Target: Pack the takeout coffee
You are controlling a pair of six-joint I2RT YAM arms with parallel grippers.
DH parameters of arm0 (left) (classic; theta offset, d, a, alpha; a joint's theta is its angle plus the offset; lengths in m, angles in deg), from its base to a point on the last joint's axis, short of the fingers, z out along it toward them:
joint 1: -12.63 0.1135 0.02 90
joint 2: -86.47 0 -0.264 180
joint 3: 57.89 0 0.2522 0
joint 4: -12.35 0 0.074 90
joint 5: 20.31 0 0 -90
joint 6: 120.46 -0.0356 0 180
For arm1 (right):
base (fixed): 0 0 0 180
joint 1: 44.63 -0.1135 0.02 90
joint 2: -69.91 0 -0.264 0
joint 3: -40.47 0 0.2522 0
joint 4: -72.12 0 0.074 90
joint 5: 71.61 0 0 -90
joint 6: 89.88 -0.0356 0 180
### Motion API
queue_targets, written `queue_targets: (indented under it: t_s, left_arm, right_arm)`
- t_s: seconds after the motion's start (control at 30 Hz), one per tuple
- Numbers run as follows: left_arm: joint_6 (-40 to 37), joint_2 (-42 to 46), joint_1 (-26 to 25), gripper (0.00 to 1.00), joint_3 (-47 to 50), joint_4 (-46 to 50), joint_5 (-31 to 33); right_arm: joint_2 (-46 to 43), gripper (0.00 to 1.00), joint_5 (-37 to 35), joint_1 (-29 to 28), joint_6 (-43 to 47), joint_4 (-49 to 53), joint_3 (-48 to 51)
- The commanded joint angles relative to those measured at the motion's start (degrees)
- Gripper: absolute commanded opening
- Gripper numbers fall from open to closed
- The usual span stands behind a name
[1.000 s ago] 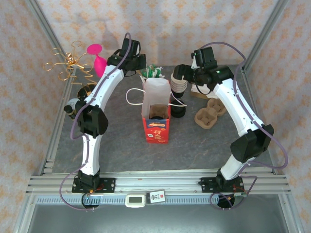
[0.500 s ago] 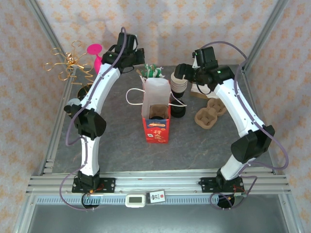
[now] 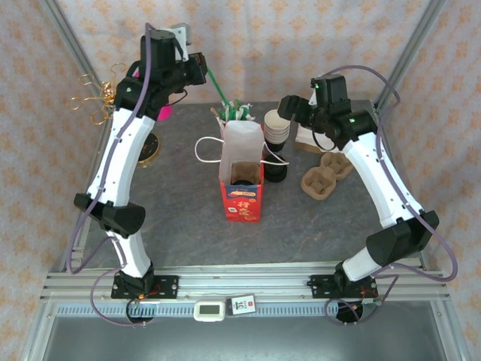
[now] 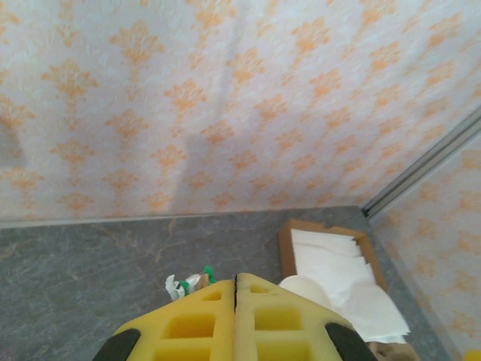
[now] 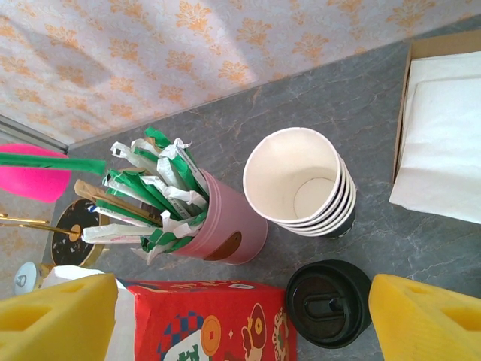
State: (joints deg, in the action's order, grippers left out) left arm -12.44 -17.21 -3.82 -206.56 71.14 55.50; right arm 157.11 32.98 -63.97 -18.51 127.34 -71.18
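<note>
The takeout coffee [image 3: 275, 171], a dark cup with a black lid [image 5: 328, 302], stands on the table just right of the red and white paper bag [image 3: 242, 180]. My right gripper [image 3: 288, 108] hovers open above it. In the right wrist view its yellow fingers [image 5: 425, 320] straddle the bag's edge [image 5: 203, 323] and the lid, touching neither. My left gripper [image 3: 199, 64] is raised high at the back left, pads pressed together [image 4: 236, 282], shut on a long green straw [image 3: 218, 90] that slants down toward the pink cup [image 3: 234, 113].
The pink cup of wrapped straws [image 5: 225, 226] and a stack of lidless cups [image 5: 301, 184] stand behind the bag. A napkin box [image 5: 443, 128] and pulp cup carriers [image 3: 325, 177] lie to the right. A gold wire stand [image 3: 94, 101] and a round tin [image 3: 146, 150] are at the left.
My left arm has lifted up and back to the left, drawing the green straw out of the pink cup. The right gripper has shifted slightly to the right, still open.
</note>
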Motion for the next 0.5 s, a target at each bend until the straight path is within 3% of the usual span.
queue_targets:
  t_s: [0.0, 0.27, 0.47]
  left_arm:
    - [0.67, 4.59, 0.02, 0.00, 0.93, 1.57, -2.83]
    - [2.19, 13.27, -2.19, 0.00, 2.84, 6.44, -5.08]
    - [3.25, 19.47, -10.41, 0.00, 12.35, 7.71, -1.97]
  right_arm:
    - [-2.73, 0.86, -1.23, 1.04, -1.55, -2.47, 1.51]
    - [-8.28, 0.86, 3.49, 6.14, -5.35, -7.01, 9.75]
    - [-10.84, 0.87, 4.47, 8.20, -6.20, -8.63, 15.06]
